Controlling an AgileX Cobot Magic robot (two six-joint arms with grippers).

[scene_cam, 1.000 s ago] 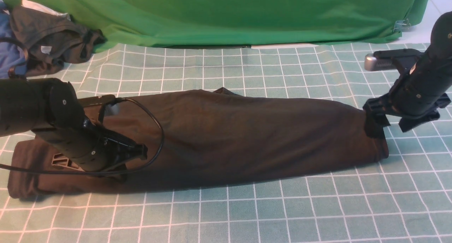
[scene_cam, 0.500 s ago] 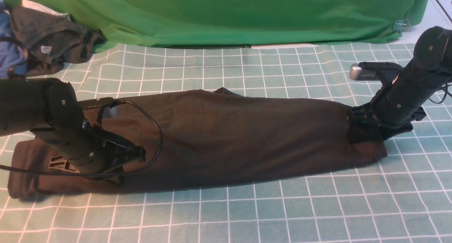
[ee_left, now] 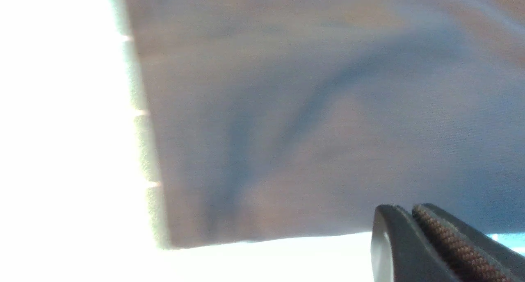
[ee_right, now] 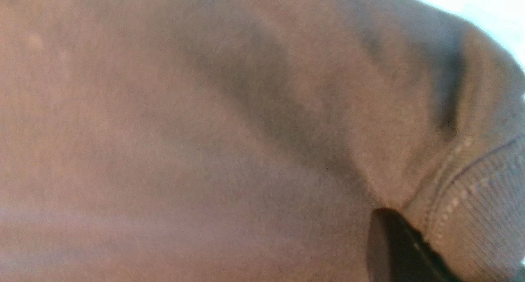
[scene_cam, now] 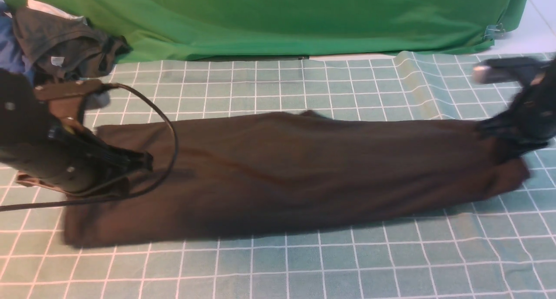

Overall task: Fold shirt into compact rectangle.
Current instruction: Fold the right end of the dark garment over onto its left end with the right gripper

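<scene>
Front view: green checked cloth, green backdrop behind. One shirt flat across middle; one dark garment, one blue garment far left. Left gripper clenched over shirt's left end, right gripper pinching right end.

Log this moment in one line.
large black cotton shirt: long band on green checked cloth | left gripper: shut empty above its left end | right gripper: shut on its right end

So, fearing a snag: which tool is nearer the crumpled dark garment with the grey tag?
Left. The left tool sits nearer the robot than the dark garment; the right tool is far rightward.
</scene>
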